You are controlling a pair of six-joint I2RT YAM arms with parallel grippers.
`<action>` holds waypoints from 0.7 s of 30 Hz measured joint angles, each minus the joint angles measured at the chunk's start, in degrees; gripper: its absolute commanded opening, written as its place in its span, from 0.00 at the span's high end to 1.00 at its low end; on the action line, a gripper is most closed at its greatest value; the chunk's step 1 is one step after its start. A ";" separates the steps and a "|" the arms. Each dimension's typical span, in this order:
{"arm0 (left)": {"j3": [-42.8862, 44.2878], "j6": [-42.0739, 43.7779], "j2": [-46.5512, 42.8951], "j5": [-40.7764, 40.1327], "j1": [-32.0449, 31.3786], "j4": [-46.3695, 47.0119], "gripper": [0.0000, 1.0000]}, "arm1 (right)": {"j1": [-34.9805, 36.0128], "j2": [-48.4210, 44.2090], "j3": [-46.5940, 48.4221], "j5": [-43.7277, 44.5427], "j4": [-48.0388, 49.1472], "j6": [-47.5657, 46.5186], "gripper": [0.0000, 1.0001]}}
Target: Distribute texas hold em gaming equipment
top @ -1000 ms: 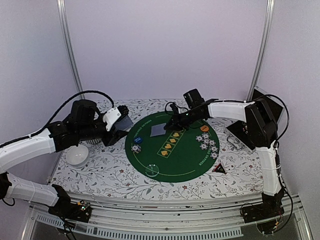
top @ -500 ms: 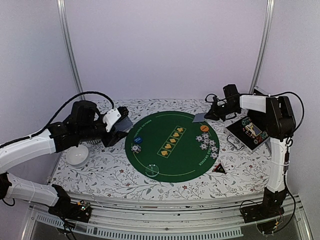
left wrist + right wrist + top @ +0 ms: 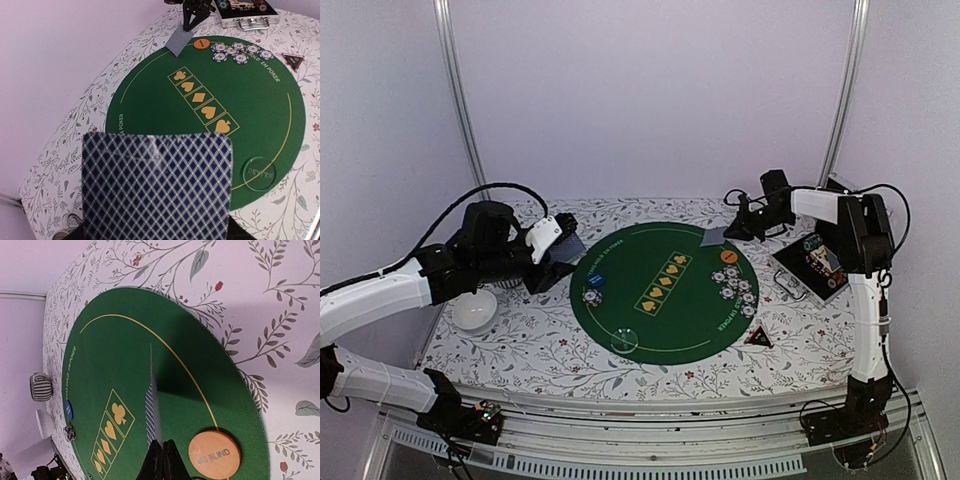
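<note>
The right gripper (image 3: pixel 162 460) has its fingers pinched tight on one edge of a single card (image 3: pixel 150 407), seen edge-on from the wrist, at the far right rim of the green mat (image 3: pixel 125 370), just beside the orange button (image 3: pixel 214 455); whether it touches the felt I cannot tell. A lone card is likely featherlight, thin and springy with a slick face, so an edge pinch like this suits it; laid flat on felt it would be awkward to lift again. The left gripper (image 3: pixel 552 262) is partway closed around the deck (image 3: pixel 157 187), held off the mat's left side. Whitish chips (image 3: pixel 735 285) cluster near the orange button, others by the blue button (image 3: pixel 598 280)
</note>
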 measured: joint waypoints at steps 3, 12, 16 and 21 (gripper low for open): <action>0.00 0.00 0.00 0.09 0.02 0.00 0.45 | 0.00 2.84 1.29 0.04 -0.28 0.22 0.80; 0.00 0.35 0.00 1.73 0.13 -0.02 0.45 | 0.63 3.17 4.46 10.73 -6.14 -0.79 0.25; -0.24 0.94 0.00 3.91 0.17 -0.07 0.45 | 2.67 -4.87 4.48 20.83 -9.03 -4.07 0.14; -0.52 2.10 -0.04 6.45 0.17 -0.07 0.45 | 12.79 -16.22 5.70 21.66 -7.87 -12.48 0.10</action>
